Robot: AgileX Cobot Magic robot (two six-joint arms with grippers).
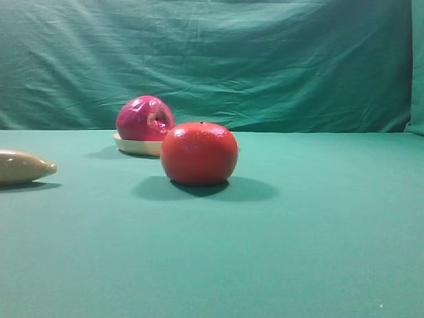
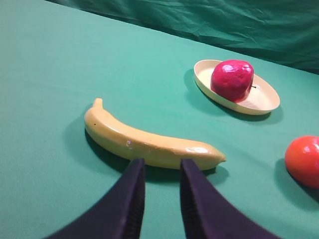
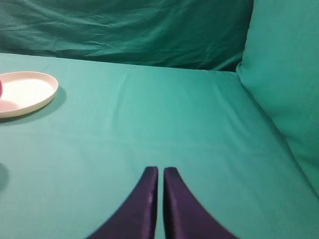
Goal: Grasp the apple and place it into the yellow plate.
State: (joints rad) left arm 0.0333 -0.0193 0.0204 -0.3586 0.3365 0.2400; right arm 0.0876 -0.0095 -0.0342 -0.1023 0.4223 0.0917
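The dark magenta-red apple [image 1: 144, 118] sits in the pale yellow plate [image 1: 136, 146] at the back left of the table. It also shows in the left wrist view [image 2: 232, 79], lying in the plate [image 2: 264, 102] with its stem to the right. The plate's rim [image 3: 35, 97] shows at the left edge of the right wrist view. My left gripper [image 2: 160, 167] hangs above the table, fingers a small gap apart and empty, just in front of the banana. My right gripper [image 3: 159, 173] is shut and empty over bare cloth. Neither gripper shows in the exterior view.
A smooth orange-red round fruit [image 1: 199, 153] stands in front of the plate, also at the right edge of the left wrist view [image 2: 304, 160]. A beige-yellow banana [image 2: 149, 141] lies left of it [image 1: 23, 165]. Green cloth covers the table and back wall [image 1: 265, 59].
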